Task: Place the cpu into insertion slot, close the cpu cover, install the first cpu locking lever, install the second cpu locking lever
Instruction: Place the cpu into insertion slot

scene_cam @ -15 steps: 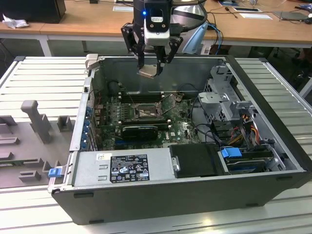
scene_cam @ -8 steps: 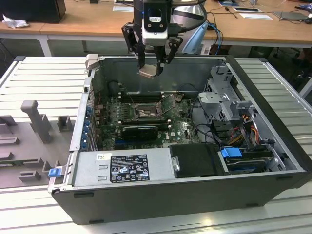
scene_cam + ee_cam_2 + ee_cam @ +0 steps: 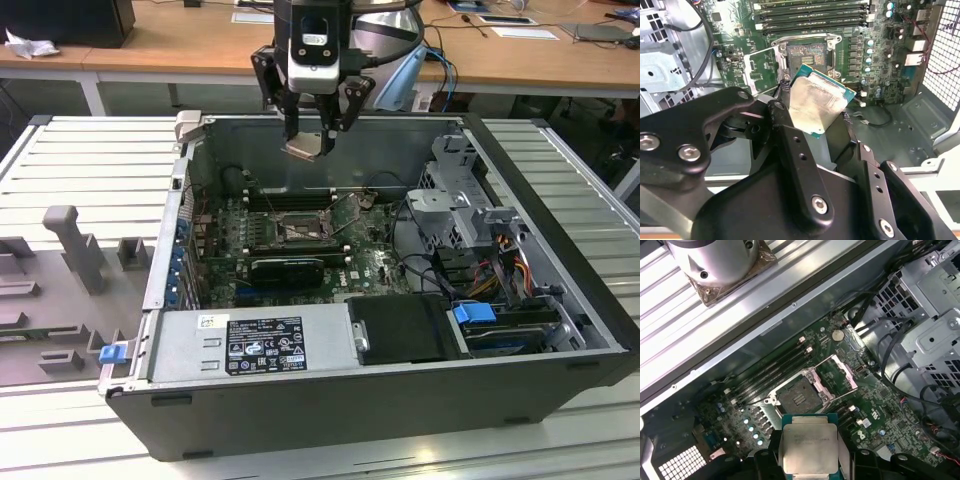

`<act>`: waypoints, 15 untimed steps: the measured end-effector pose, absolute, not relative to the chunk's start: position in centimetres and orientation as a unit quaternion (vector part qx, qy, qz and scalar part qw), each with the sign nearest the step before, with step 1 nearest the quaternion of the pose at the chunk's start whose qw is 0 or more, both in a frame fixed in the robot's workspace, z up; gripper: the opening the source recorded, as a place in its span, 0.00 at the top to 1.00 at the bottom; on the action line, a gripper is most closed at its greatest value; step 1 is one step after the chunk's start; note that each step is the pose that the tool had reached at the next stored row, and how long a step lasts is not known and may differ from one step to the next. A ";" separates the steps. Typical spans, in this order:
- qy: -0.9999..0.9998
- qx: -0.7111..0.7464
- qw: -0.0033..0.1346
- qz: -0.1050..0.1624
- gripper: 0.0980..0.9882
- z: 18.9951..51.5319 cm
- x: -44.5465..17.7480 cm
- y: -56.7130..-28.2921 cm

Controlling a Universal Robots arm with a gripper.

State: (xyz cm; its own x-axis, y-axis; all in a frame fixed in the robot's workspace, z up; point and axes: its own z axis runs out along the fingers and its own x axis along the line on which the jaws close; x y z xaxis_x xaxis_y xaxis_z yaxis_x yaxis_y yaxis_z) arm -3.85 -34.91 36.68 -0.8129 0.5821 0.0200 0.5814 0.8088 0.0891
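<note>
The gripper [image 3: 309, 138] hangs above the open computer case [image 3: 330, 405], jaws drawn in on the cpu [image 3: 809, 447] and pinching it by opposite edges, likely so the chip stays flat with its silvery top up. Well below the claw, the insertion slot [image 3: 799, 399] lies bare. The cpu cover [image 3: 845, 371] is swung up beside it, leaving the socket unobstructed.

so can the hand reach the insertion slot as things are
Probably yes: the cpu cover is flipped open, the insertion slot bare, nothing between it and the hand holding the cpu.
</note>
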 end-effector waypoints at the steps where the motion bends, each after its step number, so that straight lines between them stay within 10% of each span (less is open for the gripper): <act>1: 0.950 0.308 0.004 0.045 0.52 36.7 -3.9 -34.9; 15: 0.944 0.327 0.005 0.045 0.52 36.3 -3.9 -34.9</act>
State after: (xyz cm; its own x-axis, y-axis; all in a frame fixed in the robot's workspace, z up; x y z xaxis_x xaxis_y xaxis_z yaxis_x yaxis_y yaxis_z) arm -3.85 -34.91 36.25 -0.7862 0.6177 0.0205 0.6168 0.7822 0.0879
